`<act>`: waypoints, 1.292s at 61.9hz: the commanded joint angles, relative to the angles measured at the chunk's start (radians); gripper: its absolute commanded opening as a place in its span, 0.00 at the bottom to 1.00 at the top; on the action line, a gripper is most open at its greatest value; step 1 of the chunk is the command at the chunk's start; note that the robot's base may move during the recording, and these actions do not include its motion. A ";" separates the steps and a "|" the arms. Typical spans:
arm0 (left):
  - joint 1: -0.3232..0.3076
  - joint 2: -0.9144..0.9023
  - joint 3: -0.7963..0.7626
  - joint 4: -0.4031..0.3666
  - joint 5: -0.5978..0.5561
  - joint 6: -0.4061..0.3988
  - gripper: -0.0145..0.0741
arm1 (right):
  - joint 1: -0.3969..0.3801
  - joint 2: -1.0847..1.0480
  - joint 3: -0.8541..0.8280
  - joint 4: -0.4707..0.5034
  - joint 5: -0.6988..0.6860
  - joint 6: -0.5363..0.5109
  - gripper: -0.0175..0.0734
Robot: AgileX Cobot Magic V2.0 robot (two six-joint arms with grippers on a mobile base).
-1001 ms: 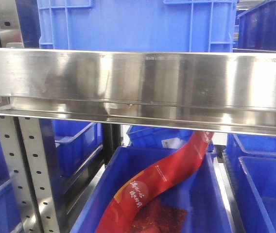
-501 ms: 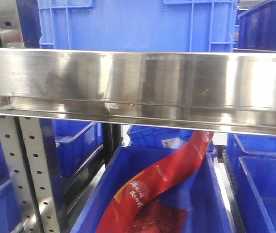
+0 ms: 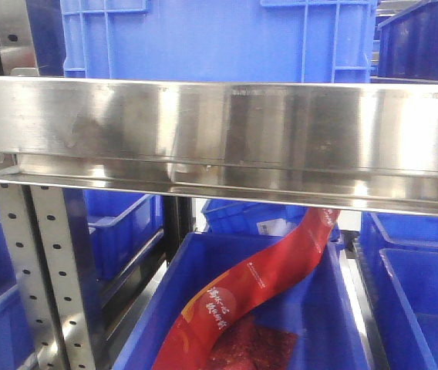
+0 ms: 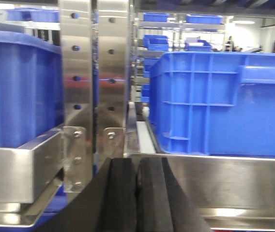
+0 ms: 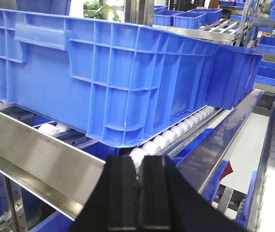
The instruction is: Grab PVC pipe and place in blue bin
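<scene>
No PVC pipe shows in any view. A large blue bin (image 3: 219, 38) stands on the steel shelf rail (image 3: 219, 131); it also shows in the left wrist view (image 4: 224, 101) and in the right wrist view (image 5: 103, 72), resting on white rollers (image 5: 176, 130). My left gripper (image 4: 136, 166) is shut and empty, in front of the shelf rail below the bin. My right gripper (image 5: 141, 166) is shut and empty, in front of the rail, just below the bin's near corner. Neither gripper shows in the front view.
A lower blue bin (image 3: 327, 308) holds a long red packet (image 3: 257, 285). Perforated steel uprights (image 3: 45, 277) stand at left, and also show in the left wrist view (image 4: 94, 87). More blue bins (image 3: 423, 293) sit at right and on far racks (image 5: 195, 17).
</scene>
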 commanded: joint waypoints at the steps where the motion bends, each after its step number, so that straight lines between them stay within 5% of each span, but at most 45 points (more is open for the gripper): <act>1: 0.026 -0.020 0.005 0.002 0.009 0.000 0.04 | -0.003 -0.006 0.005 -0.006 -0.024 0.001 0.01; 39: 0.162 -0.051 0.005 0.002 0.147 0.000 0.04 | -0.003 -0.006 0.005 -0.006 -0.024 0.001 0.01; 80: 0.168 -0.051 0.005 0.002 0.193 0.000 0.04 | -0.003 -0.006 0.005 -0.006 -0.024 0.001 0.01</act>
